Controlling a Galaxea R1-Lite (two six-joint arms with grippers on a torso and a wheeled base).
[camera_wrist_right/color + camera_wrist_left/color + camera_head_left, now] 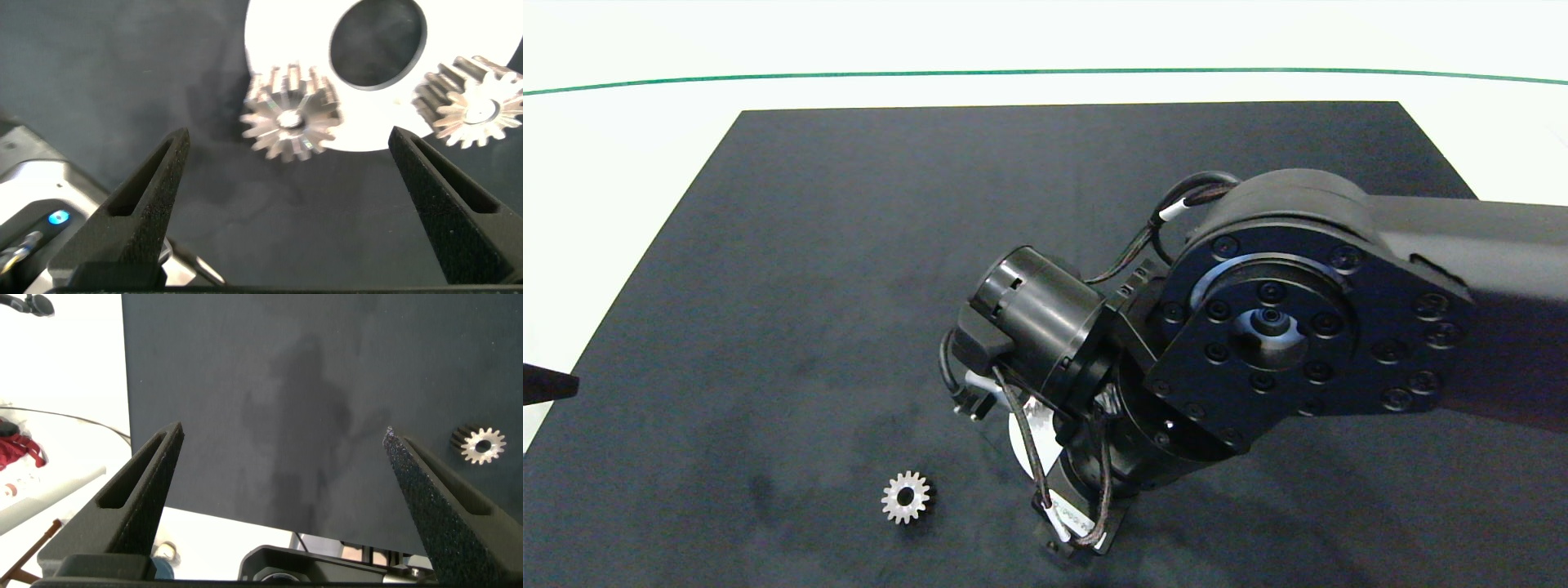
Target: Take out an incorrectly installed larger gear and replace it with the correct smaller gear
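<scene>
Right hand (286,163) spread above mounted gears; smaller gear (905,497) loose on mat, apart.

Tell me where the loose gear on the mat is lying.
In the head view the loose gear lies flat on the dark mat near its front edge, left of the right arm's wrist, touching nothing.

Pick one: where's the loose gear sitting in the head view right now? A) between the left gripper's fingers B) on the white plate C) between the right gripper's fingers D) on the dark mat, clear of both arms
D: the loose gear lies flat on the dark mat, apart from the right arm, and the open left gripper holds nothing.
</scene>
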